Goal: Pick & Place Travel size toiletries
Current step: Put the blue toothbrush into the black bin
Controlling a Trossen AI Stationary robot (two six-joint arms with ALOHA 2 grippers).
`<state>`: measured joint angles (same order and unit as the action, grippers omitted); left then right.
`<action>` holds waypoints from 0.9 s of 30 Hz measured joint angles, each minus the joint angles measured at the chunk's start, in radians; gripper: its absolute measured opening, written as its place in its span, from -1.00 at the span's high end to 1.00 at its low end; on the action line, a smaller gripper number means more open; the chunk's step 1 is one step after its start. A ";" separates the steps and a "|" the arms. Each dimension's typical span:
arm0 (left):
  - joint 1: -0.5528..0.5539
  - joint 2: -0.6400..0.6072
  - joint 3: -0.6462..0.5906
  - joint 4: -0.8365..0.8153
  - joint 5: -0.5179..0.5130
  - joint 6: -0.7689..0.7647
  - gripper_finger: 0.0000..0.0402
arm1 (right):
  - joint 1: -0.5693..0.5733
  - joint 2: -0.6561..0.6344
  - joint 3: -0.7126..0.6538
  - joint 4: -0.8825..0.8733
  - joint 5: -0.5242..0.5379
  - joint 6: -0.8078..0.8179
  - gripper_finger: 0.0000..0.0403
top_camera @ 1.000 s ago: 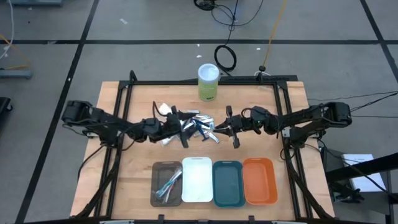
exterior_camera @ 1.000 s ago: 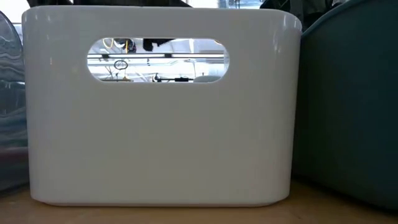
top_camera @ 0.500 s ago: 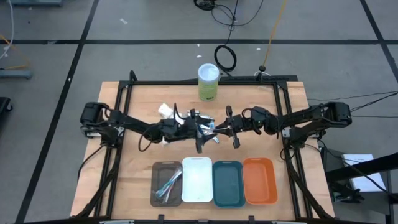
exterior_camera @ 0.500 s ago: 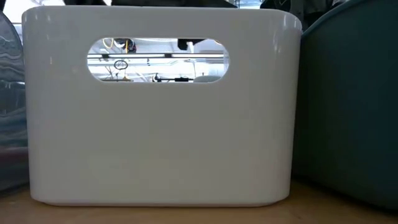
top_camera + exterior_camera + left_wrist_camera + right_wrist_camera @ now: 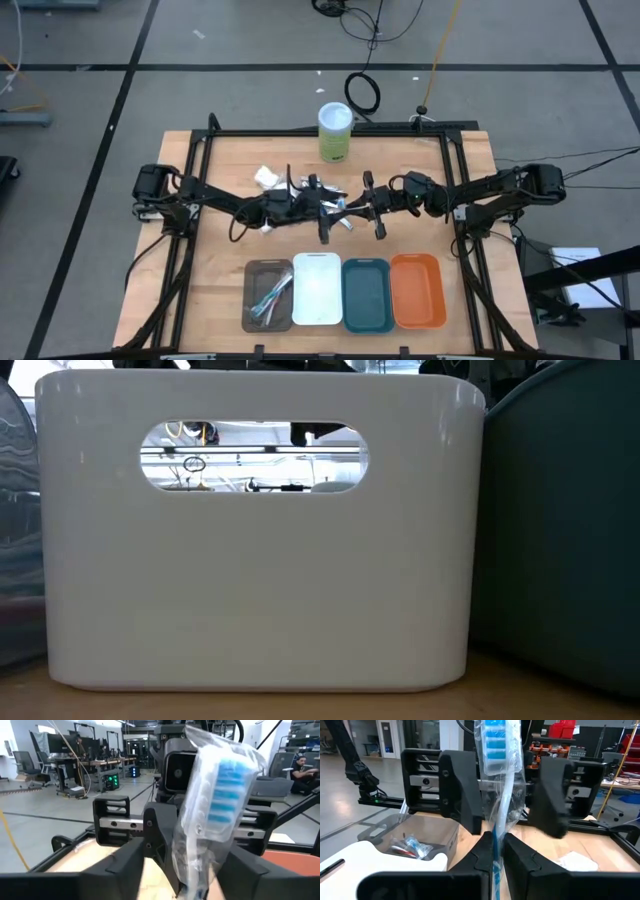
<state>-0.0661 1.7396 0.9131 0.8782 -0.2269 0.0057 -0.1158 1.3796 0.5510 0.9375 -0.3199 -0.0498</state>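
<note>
A pale blue toothbrush in a clear wrapper (image 5: 496, 780) is lifted over the middle of the table between my two grippers, which face each other. My right gripper (image 5: 496, 842) is shut on it. My left gripper (image 5: 187, 862) is open. Its fingers stand on either side of the wrapped bristle end (image 5: 220, 795), and I cannot tell whether they touch it. In the high view the left gripper (image 5: 330, 208) and right gripper (image 5: 356, 205) nearly meet. White wads (image 5: 265, 178) and small shiny pieces (image 5: 346, 222) lie on the table by the left arm. My right gripper pinches the toothbrush's handle (image 5: 496, 832) between its two fingers, through the clear wrapper. It comes level from the table's right. The brush is lifted clear and reaches out past the fingertips toward the left gripper, bristle end farthest out.
A green-and-white canister (image 5: 335, 130) stands at the far edge. Brown (image 5: 251, 300), white (image 5: 317, 290), teal (image 5: 367, 295) and orange (image 5: 417, 290) trays line the near edge, and the brown one holds toothbrushes. The white tray's wall (image 5: 250, 580) fills the low view.
My left gripper has moved toward the table's right, across the pile, up to the right gripper, so its open fingers now stand around the toothbrush's bristle end. Most of this travel came early and then it slowed.
</note>
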 joint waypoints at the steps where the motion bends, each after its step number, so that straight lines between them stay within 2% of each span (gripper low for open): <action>1: 0.000 0.000 0.000 -0.002 0.000 -0.010 0.12 | 0.000 0.000 0.000 0.000 0.000 0.000 0.92; 8: -0.002 -0.013 0.000 -0.015 0.024 0.010 0.91 | -0.001 0.000 0.001 -0.002 0.006 -0.003 0.88; 14: -0.002 -0.080 -0.003 -0.079 0.045 0.027 0.89 | 0.000 -0.001 0.003 -0.008 0.005 0.014 0.74; 19: -0.002 -0.196 -0.002 -0.264 0.042 0.013 0.96 | -0.007 -0.023 0.000 -0.121 0.077 0.027 0.54; 24: -0.031 -0.336 0.000 -0.518 0.052 -0.085 0.95 | -0.008 -0.121 0.001 -0.305 0.215 0.019 0.24; 27: -0.072 -0.413 0.000 -0.723 0.114 -0.169 0.97 | -0.008 -0.211 0.001 -0.435 0.332 0.021 0.09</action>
<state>-0.1381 1.3267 0.9131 0.1550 -0.1133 -0.1629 -0.1234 1.1683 0.5518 0.5023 0.0124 -0.0284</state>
